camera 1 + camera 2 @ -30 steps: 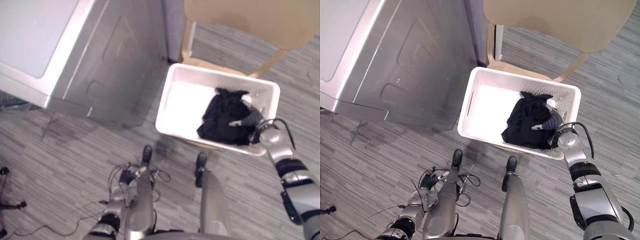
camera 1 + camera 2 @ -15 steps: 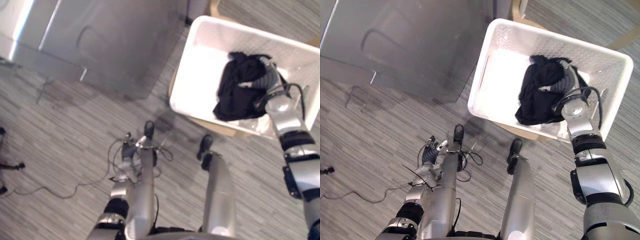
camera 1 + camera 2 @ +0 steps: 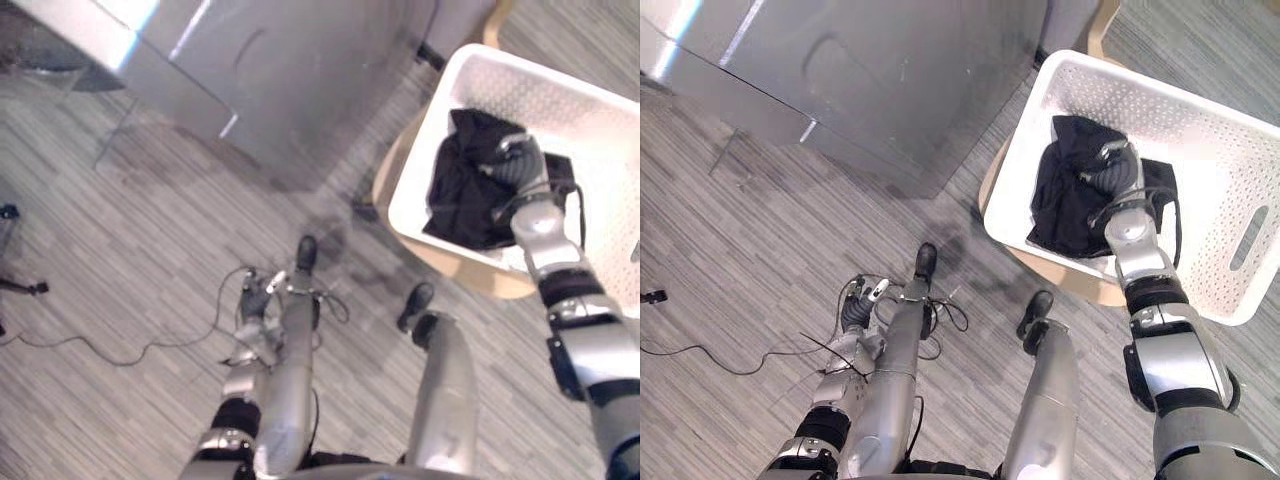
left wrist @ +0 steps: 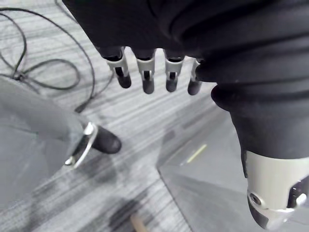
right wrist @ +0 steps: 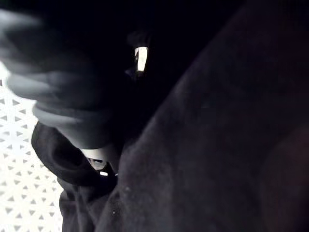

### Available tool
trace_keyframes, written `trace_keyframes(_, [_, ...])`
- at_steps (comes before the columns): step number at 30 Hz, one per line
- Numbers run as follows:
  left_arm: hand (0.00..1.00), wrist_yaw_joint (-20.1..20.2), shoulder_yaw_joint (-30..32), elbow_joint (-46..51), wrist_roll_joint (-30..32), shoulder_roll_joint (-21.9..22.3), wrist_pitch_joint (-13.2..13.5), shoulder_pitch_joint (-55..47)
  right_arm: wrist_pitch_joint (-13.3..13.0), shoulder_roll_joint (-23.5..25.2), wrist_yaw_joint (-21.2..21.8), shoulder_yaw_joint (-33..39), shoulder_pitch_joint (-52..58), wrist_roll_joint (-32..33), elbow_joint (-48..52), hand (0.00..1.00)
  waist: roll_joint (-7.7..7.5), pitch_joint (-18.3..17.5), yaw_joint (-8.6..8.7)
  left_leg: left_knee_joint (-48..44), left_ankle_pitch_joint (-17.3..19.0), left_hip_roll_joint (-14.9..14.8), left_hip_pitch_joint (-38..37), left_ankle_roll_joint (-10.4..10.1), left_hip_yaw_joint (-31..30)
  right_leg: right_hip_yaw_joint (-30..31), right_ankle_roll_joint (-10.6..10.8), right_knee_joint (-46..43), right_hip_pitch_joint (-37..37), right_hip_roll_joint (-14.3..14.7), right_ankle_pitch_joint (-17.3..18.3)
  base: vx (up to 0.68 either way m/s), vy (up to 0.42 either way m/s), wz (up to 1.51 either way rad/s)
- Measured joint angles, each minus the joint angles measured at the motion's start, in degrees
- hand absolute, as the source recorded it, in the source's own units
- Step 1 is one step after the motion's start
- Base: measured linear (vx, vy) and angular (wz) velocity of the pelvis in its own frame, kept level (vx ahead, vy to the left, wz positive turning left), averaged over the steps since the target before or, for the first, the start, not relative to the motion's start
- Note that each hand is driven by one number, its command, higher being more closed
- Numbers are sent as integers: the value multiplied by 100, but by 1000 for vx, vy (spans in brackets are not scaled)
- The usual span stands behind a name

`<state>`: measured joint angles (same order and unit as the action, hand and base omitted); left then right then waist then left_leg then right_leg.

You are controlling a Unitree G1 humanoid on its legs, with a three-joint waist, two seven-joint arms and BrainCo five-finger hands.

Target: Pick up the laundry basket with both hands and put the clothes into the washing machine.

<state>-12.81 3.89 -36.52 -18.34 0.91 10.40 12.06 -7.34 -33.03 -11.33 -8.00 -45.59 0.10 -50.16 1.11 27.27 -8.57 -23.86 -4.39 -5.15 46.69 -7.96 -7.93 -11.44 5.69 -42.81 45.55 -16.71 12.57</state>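
Right eye view, looking down: a white perforated plastic laundry basket [image 3: 1200,115] is seen at the upper right. It is set on a light tan wooden seat [image 3: 1060,268], whose curved edge shows beneath the basket's near wall. A crumpled heap of black clothing [image 3: 1060,200] is piled in the basket's left half, on the side nearest the machine. The basket's right half shows bare white plastic.

The robot's right hand [image 3: 1122,178] is laid on top of the black heap with its dark ribbed cover uppermost, the arm reaching in over the near rim. Whether the cloth is gripped cannot be told. In the right wrist view the hand is lost among dark folds, with a patch of the basket's white lattice at one edge.

The left hand [image 3: 858,308] is held low at the robot's side, above the floor and well apart from the basket. In the left wrist view its fingers [image 4: 146,79] are seen hanging straight and relaxed in a row, slightly spread, with nothing held.

A large grey metal washing machine [image 3: 890,90] stands just beside the basket, to its left. A plain side panel with a shallow pressed outline is turned toward the camera. The grey striped floor [image 3: 740,250] is seen all around, with a faint dark smudge near the machine's lower corner.
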Motion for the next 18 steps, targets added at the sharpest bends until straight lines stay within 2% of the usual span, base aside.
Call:
trace_keyframes(4, [0, 12, 1, -13, 8, -39, -10, -207, 143, 162, 42, 523, 742, 215, 383, 100, -68, -12, 28, 168, 7, -88, -553, -2, 78, -22, 28, 311, -593, 61, -44, 86, -27, -4])
trace_keyframes(9, [0, 72, -206, -245, 152, -265, -106, -453, 168, 379, 48, 1489, 1516, 492, 1452, 100, -299, -116, 122, 608, 28, -189, -1633, 0, 355, 83, 81, 846, -1551, 203, -168, 79, -18, -22])
trace_keyframes(11, [0, 188, -236, -420, 287, -331, -134, -668, 133, 489, 46, 1830, 1992, 633, 1967, 100, -509, -591, 170, 972, 23, -221, -2022, 7, 477, 157, 116, 1133, -1817, 264, -212, 97, -19, -26])
trace_keyframes(13, [0, 284, -320, -526, 327, -396, -155, -821, 110, 499, 43, 2160, 2167, 700, 2011, 100, -620, -886, 222, 1291, -9, -218, -2403, 11, 522, 192, 152, 1413, -2117, 303, -268, 138, -14, -15])
trace_keyframes(16, [0, 410, -357, -472, 344, -449, -171, -1155, 84, 487, 28, 2662, 2255, 784, 2012, 100, -622, -1422, 409, 1883, -181, -231, -2914, 26, 559, 145, 229, 2035, -2620, 371, -482, 199, 20, -8])
trace_keyframes(18, [0, 418, -350, -327, 387, -493, -178, -1273, 31, 421, 33, 2889, 2288, 785, 2052, 100, -593, -1595, 476, 2224, -299, -226, -3255, 20, 580, 92, 263, 2357, -2955, 388, -590, 188, 37, -4])
